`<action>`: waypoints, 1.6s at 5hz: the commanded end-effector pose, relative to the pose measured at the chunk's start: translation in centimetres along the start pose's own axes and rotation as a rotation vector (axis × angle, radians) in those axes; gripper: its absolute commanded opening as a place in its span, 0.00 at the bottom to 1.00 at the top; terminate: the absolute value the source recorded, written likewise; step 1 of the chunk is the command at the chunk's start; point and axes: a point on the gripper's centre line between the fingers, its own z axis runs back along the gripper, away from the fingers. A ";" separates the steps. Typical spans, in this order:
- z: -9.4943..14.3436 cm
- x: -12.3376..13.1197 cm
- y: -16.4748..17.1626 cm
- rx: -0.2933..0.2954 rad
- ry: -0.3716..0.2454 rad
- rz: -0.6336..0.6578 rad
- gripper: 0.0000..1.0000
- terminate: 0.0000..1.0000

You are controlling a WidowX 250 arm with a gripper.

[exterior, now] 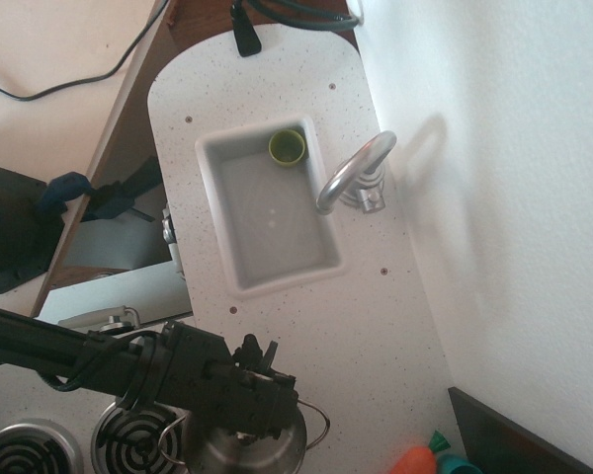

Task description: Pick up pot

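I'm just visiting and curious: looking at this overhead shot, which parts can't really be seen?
- End effector: its dark body hides the fingertips; open or shut is unclear.
- Pot: covered by the arm, cut off by the bottom edge; only its wire handle and part of its body and rim show clearly.
- Orange and teal object: cut off at the bottom edge.
- Stove burners: partly cropped.

no readable text, labels, brands, numbers or signs anywhere

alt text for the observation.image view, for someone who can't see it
Seen from above, a black robot gripper sits over a shiny silver pot by a stove burner at the bottom edge. Farther up the white counter, a sink holds a yellow-green cup beside a curved faucet.
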 end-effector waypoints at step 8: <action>5.6 1.1 -2.6 0.001 -0.208 -0.072 0.00 0.00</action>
